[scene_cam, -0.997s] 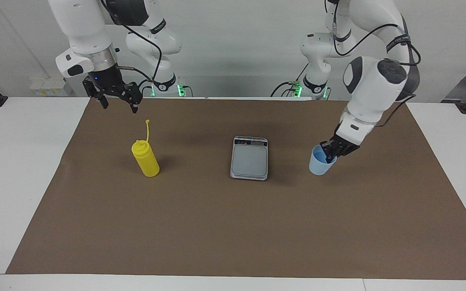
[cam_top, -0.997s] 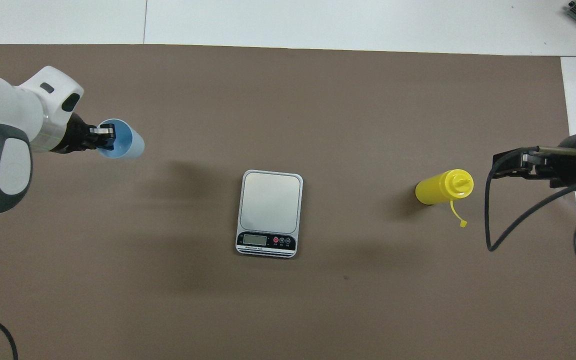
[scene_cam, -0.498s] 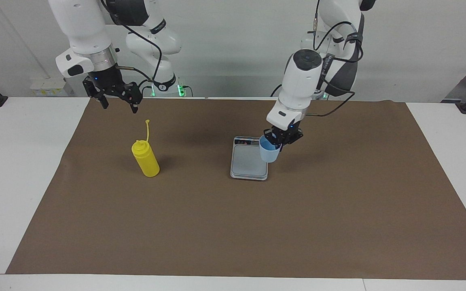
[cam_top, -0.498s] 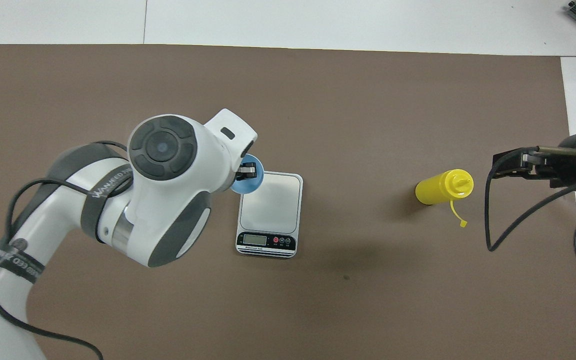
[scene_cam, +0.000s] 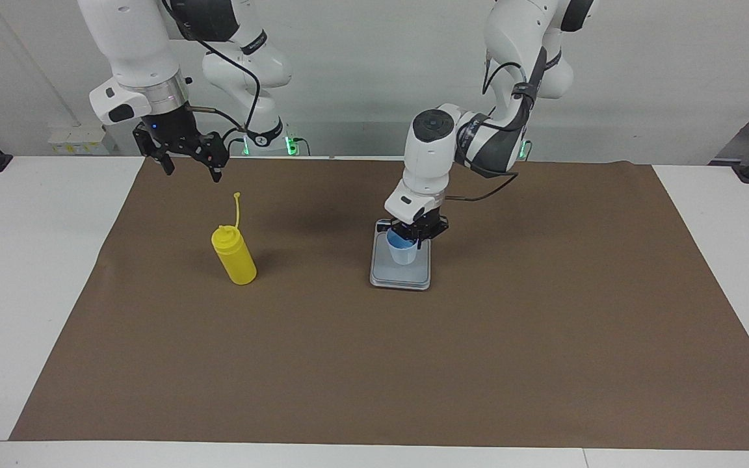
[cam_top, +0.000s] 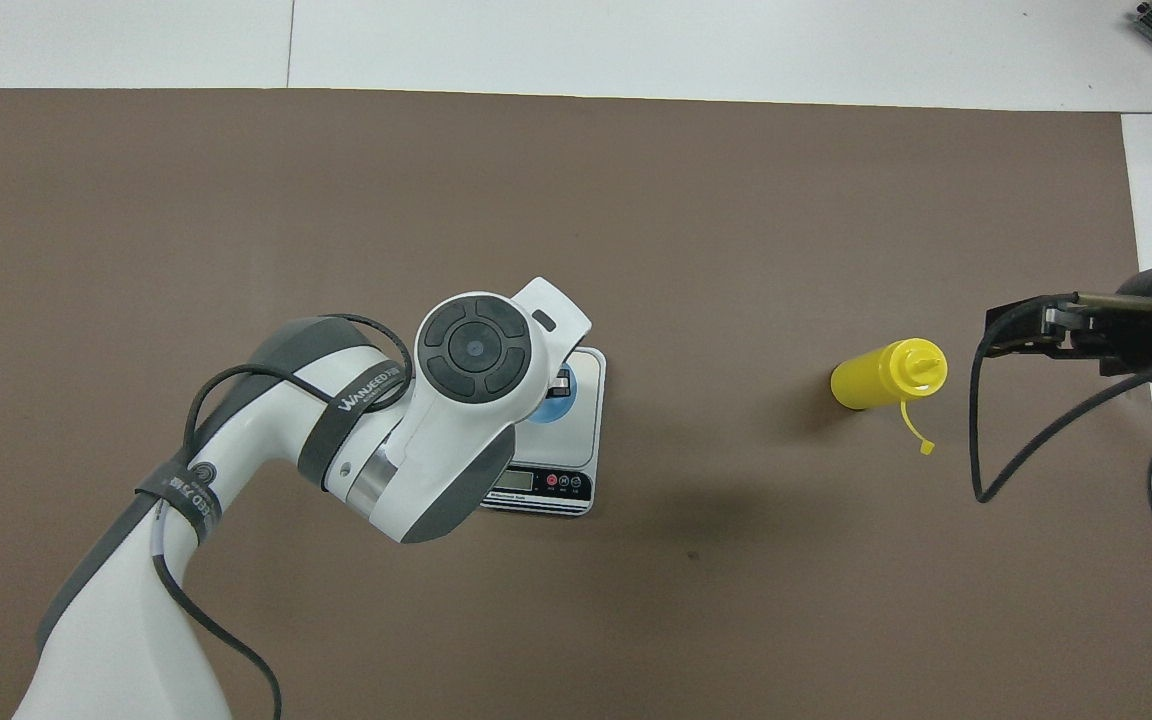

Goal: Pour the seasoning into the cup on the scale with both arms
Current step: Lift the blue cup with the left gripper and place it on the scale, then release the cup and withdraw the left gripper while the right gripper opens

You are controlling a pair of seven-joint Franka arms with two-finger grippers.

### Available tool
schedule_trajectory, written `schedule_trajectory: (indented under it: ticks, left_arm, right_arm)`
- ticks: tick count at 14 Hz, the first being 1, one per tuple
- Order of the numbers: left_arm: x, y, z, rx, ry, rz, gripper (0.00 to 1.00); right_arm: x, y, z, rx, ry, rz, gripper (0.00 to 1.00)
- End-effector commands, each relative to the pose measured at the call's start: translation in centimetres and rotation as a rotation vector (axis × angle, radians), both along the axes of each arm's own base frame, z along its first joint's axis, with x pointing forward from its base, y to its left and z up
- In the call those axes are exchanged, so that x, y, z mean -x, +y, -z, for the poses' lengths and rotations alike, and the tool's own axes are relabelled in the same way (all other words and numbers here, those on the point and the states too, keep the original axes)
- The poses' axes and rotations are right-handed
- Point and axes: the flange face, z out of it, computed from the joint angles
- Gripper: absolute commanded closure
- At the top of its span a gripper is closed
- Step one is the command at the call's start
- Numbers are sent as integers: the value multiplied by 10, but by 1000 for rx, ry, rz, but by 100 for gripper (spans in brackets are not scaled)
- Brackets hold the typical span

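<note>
- I see a white counter (scene_cam: 43, 273) under a brown mat (scene_cam: 374, 364), with a pale wall (scene_cam: 361, 78) at the robots' end
- My left claw (scene_cam: 417, 239) is clamped on the rim of the cup (scene_cam: 403, 251), over the scale (scene_cam: 401, 262)
- My right claw (scene_cam: 187, 158) waits with fingers spread above the mat, near the bottle (scene_cam: 234, 255), which stands toward the right arm's end
- Overhead, the left arm hides most of the cup; the facing view shows it whole

High facing camera, steep overhead camera; shared brown mat (scene_cam: 374, 364).
</note>
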Motion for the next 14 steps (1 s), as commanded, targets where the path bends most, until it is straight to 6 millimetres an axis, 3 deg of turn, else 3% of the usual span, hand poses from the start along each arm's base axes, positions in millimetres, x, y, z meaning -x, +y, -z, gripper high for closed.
schedule_trajectory:
  ticks: [1,3,4,5,6,7,9,12,14]
  left_arm:
    - [2,5,4,-7,-33,-12,100]
    - [2,7,8,-2,-37,-12,100]
    - [4,8,15,3,-42,-10,95]
    - [7,8,18,3,-42,-6,56]
    - [8,9,19,1,-39,-7,23]
    - [6,8,16,1,-40,-8,0]
    - [-5,16,0,8,-58,-22,0]
    - [-36,54,-51,3,-75,-71,0]
    - [-51,88,-80,-7,-85,-51,0]
  right_arm:
    - [2,-3,-2,0,8,-15,0]
    - [4,-4,-1,1,14,-12,0]
    - [3,-4,0,1,15,-12,0]
    - [3,-4,-1,1,14,-14,0]
    - [4,-4,-1,1,14,-12,0]
    - [3,-4,0,0,12,-2,0]
    - [2,-4,-1,0,4,15,0]
    - [-1,-11,-1,-44,-12,68,0]
    - [-5,-25,-2,-105,-36,246,0]
